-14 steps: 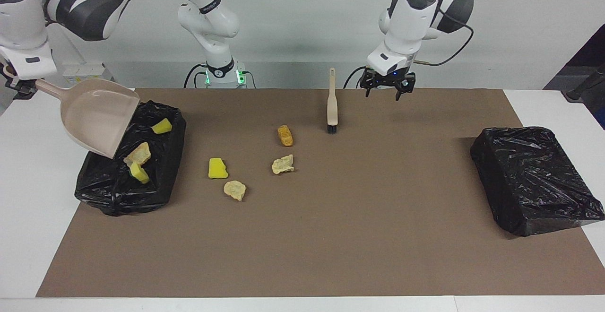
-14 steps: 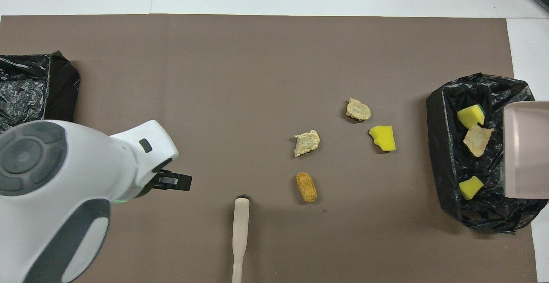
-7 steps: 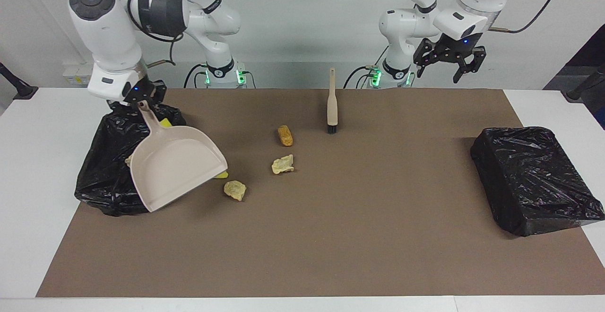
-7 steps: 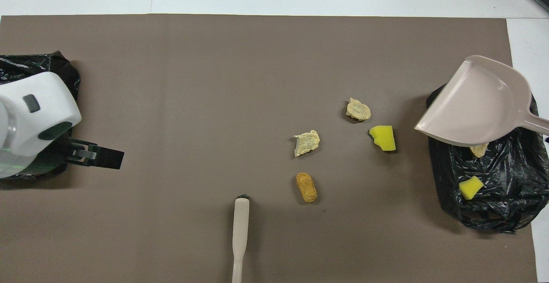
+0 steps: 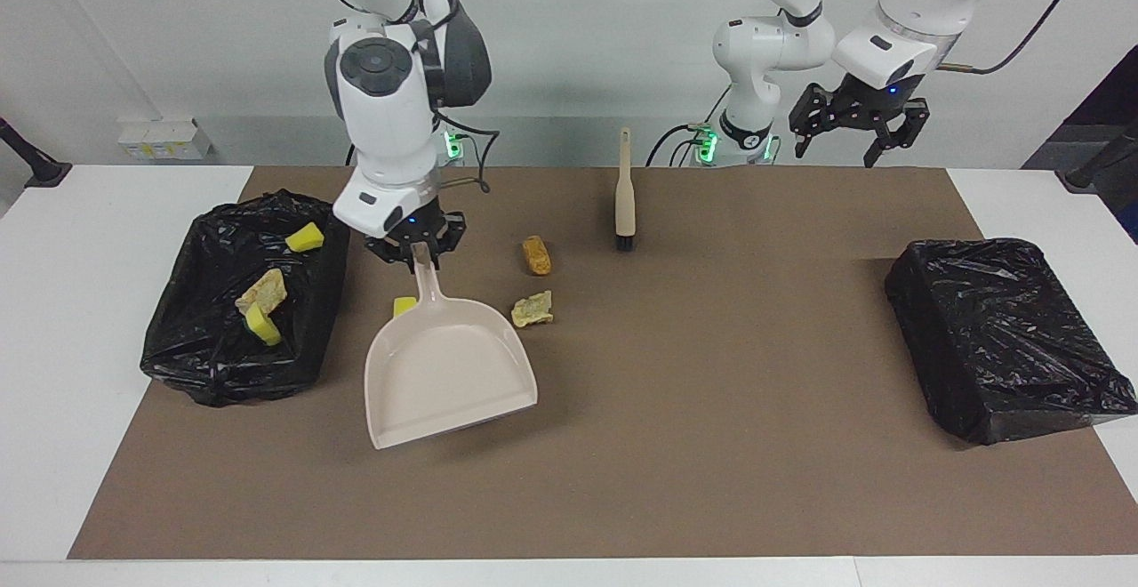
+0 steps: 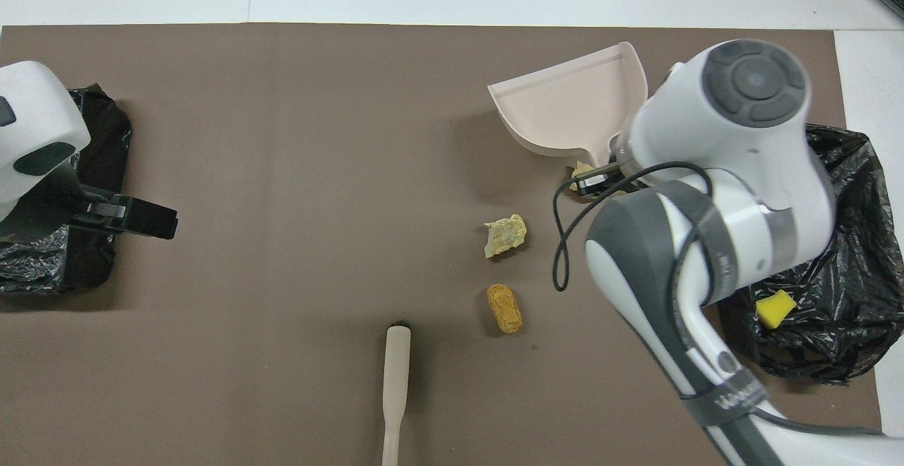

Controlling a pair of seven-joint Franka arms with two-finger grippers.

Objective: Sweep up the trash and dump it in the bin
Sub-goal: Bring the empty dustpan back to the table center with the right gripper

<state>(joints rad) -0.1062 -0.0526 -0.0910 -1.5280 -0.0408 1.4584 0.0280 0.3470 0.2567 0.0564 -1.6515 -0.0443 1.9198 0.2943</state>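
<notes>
Brown paper covers the table. Right gripper is clamped on the dustpan, with scraps just beside it and more in the bin. Left gripper waits up high, fingers apart. Lay the pan's lip flat, facing away from the robots.

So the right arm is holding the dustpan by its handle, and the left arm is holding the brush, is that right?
Partly. The right end effector does hold the dustpan by its handle. But the left end effector is open and holds nothing; the brush lies on the mat near the robots, as the facing view shows.
</notes>
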